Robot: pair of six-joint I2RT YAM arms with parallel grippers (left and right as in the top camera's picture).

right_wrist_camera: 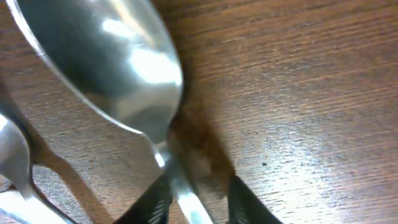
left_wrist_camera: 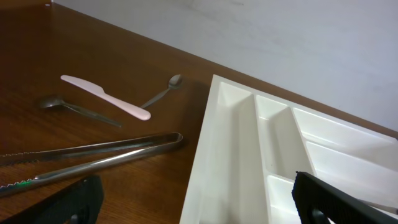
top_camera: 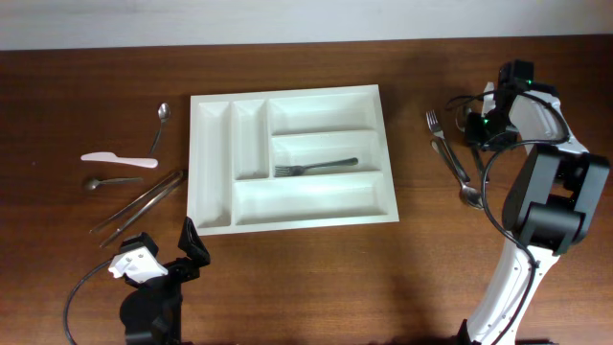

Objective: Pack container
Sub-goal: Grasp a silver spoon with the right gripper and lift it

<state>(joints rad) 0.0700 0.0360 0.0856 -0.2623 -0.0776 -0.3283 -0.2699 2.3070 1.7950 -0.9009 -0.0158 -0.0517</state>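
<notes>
Brown wood-grain worktop [top_camera: 77, 77].

- **Left of frame:** slim steel spoon [top_camera: 160, 126], flat white plastic knife [top_camera: 119, 160], and long steel tongs [top_camera: 142, 201].
- **Lower left:** left end effector [top_camera: 165, 244], fingers spread wide, empty.
- **Centre:** container [top_camera: 213, 172] of smooth white plastic, with a steel fork [top_camera: 316, 168] in its middle wide compartment.
- **Right:** right end effector [right_wrist_camera: 196, 199], fingers flanking a polished spoon [right_wrist_camera: 112, 68] at the neck. Its handle is cut off and I cannot tell whether it is gripped.
</notes>
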